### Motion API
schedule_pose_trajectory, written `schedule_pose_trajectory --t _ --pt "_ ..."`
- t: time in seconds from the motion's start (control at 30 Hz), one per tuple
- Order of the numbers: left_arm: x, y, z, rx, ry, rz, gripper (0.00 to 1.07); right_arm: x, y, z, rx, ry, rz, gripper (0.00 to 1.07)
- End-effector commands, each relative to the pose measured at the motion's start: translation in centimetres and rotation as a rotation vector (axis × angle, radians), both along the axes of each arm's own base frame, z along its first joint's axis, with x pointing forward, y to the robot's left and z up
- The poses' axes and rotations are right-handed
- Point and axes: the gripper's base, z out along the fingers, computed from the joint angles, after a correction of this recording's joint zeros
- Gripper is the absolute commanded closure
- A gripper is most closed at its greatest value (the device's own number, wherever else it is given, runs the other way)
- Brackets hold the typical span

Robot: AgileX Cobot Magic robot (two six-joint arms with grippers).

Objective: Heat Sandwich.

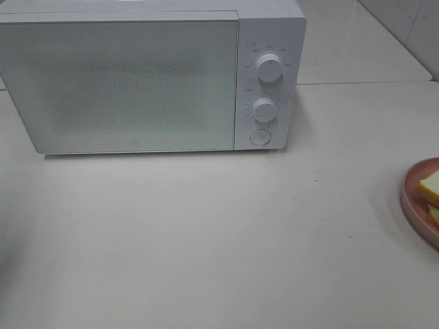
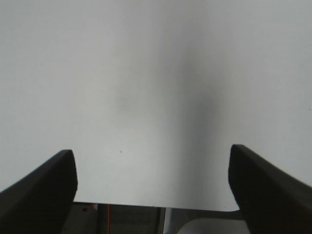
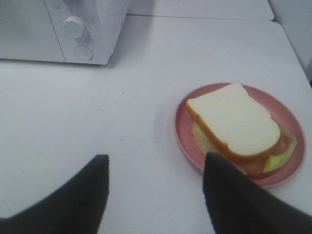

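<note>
The sandwich (image 3: 234, 124) is white bread over yellow and red filling, lying on a round pink plate (image 3: 183, 124). In the high view only a corner of the sandwich (image 1: 431, 188) and the plate's rim (image 1: 409, 199) show at the right edge. The white microwave (image 1: 137, 75) stands at the back with its door shut; it also shows in the right wrist view (image 3: 63, 29). My right gripper (image 3: 155, 187) is open and empty, just short of the plate. My left gripper (image 2: 152, 180) is open and empty over bare white table. Neither gripper shows in the high view.
The microwave has two knobs (image 1: 269, 67) and a round button (image 1: 260, 137) on its right panel. The white table (image 1: 206, 233) stretches in front of it. The table's edge (image 2: 156, 207) shows in the left wrist view. A second table (image 1: 357, 41) abuts behind.
</note>
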Motion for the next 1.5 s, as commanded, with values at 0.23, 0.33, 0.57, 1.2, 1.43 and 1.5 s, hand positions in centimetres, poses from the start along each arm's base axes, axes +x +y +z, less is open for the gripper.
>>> schedule_pose_trajectory --t 0.23,0.33,0.57,1.2,1.43,1.5 --pt "-4.5 -0.2 -0.6 -0.014 0.020 0.039 0.26 -0.3 -0.1 0.1 -0.005 -0.038 0.000 0.50" --pt "-6.2 -0.6 -1.2 -0.015 -0.001 0.042 0.26 -0.3 -0.1 0.1 -0.005 -0.038 0.000 0.50" --pt "-10.4 -1.7 -1.8 -0.014 -0.097 0.075 0.26 -0.3 -0.1 0.1 -0.005 -0.038 0.000 0.50" --pt "-15.9 -2.8 -1.0 0.057 -0.435 0.109 0.26 -0.3 -0.1 0.1 -0.005 -0.038 0.000 0.50" --pt "-16.9 -3.0 -0.8 0.073 -0.511 0.112 0.26 -0.3 -0.1 0.1 -0.005 -0.038 0.000 0.50" --pt "-17.3 -3.1 -0.7 0.079 -0.536 0.107 0.26 -0.3 -0.1 0.1 -0.005 -0.038 0.000 0.50"
